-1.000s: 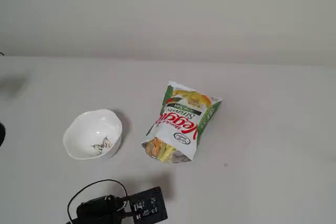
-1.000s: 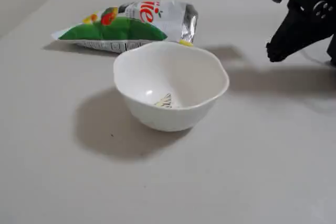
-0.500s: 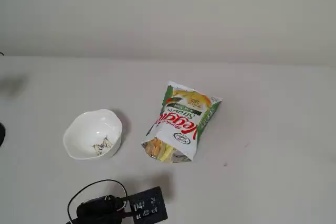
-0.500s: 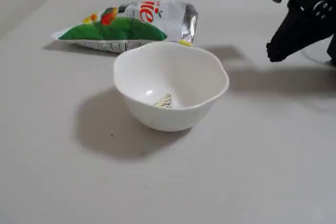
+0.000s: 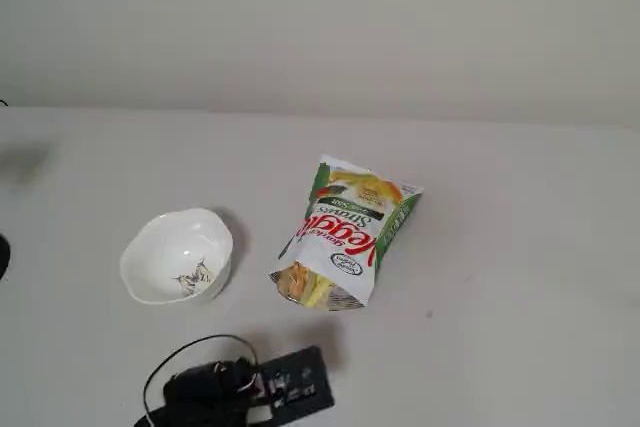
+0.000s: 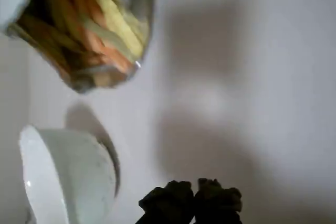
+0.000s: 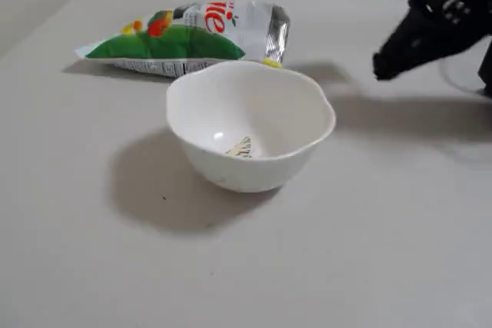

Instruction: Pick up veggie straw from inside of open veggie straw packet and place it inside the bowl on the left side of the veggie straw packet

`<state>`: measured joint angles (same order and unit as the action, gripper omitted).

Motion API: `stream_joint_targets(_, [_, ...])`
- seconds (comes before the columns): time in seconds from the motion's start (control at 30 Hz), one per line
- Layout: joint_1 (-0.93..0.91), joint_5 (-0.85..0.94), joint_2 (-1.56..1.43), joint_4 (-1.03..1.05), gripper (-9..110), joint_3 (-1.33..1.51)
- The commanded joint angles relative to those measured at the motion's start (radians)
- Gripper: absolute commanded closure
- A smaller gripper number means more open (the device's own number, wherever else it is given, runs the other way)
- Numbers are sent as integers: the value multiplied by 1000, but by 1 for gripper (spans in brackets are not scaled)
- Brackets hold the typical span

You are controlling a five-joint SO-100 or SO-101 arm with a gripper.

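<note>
A: Briefly, logging left to right from the high fixed view. Small white ceramic bowl with wavy rim [image 5: 177, 255] sits left of the packet, holding only its dark drawing. White-and-green foil veggie straw packet [image 5: 346, 235] lies flat, mouth toward the camera, orange and yellowish sticks showing at the opening.

B: Position of the black two-finger gripper [image 7: 382, 67]?

A: Changed. Against the frames a second back, it has shifted toward the packet: in the low fixed view its tip sits closer to the packet's foil mouth [image 7: 278, 30], though well short of it and above the table. Bowl and packet unmoved.

B: Fingers?

A: Wrist view shows the two dark fingertips [image 6: 167, 201] pressed together, nothing between them.

B: The pale-yellow veggie straw?

A: Inside the packet mouth, among the other sticks [image 6: 119, 18]; the wrist view is too blurred for me to single out one piece. None in the bowl.

B: Meaning?

A: My reading: approach just begun. The fingers must part before entering the mouth; pick and transfer are both outstanding.
</note>
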<state>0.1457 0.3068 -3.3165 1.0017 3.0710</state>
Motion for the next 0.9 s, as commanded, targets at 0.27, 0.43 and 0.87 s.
stream_joint_targets(0.27, [-114, 646, 55, -137, 85, -29])
stream_joint_targets(0.43, [-137, 683, 500, -331, 86, -210])
stream_joint_targets(0.87, [-124, 637, 1123, -502, 86, -620])
